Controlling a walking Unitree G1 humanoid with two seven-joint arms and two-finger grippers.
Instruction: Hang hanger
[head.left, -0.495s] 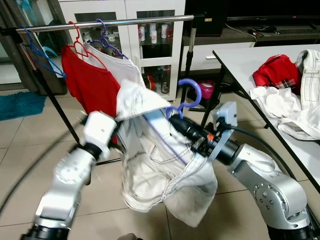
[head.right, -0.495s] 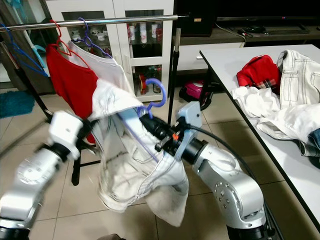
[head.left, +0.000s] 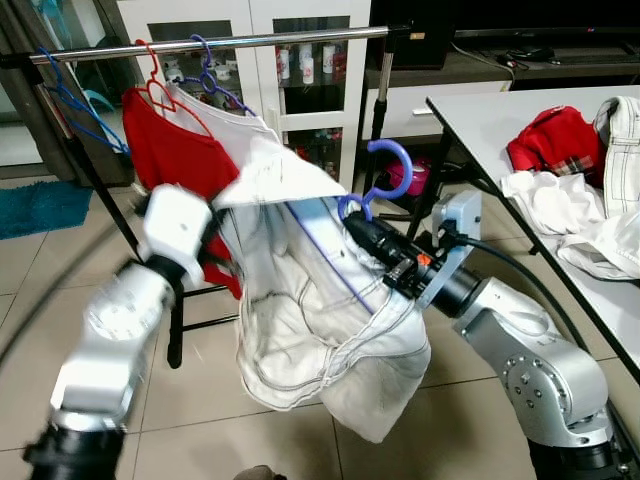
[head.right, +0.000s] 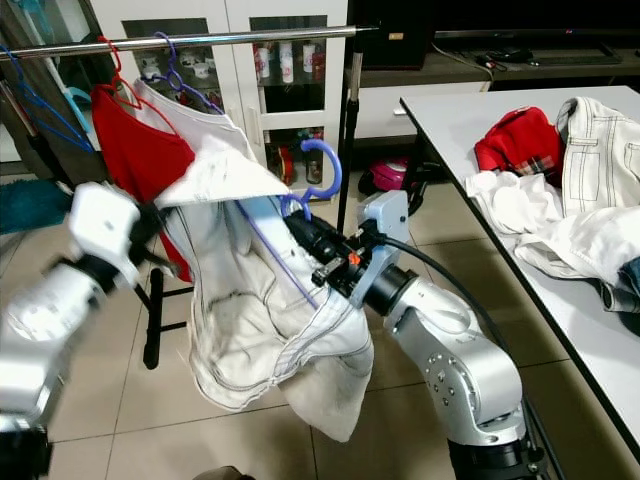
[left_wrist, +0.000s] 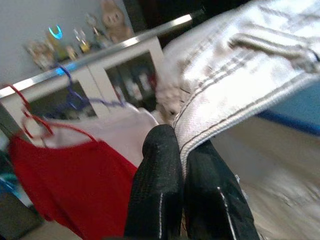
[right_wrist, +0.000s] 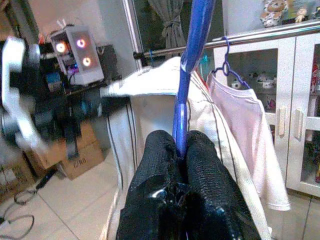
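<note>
A blue hanger (head.left: 390, 165) carries a white denim garment (head.left: 310, 300) in front of the clothes rail (head.left: 250, 42). My right gripper (head.left: 355, 225) is shut on the hanger's neck just below its hook; the wrist view shows the blue shaft (right_wrist: 192, 50) rising from between the fingers (right_wrist: 160, 165). The hook sits below the rail, near its right end. My left gripper (left_wrist: 182, 165) is shut on the garment's seamed edge (left_wrist: 235, 105), on the garment's left side, beside a red shirt (head.left: 170, 150). Those fingers are visible in the eye views.
On the rail hang the red shirt, a white shirt (head.left: 225, 115) on a purple hanger and an empty blue hanger (head.left: 75, 105). The rail's black post (head.left: 375, 110) stands behind my right gripper. A white table (head.left: 480, 110) at the right holds piled clothes (head.left: 555, 140).
The left arm has lifted its side of the garment higher, toward the rail. The left arm has swung up and to the left, spreading the garment's top edge.
</note>
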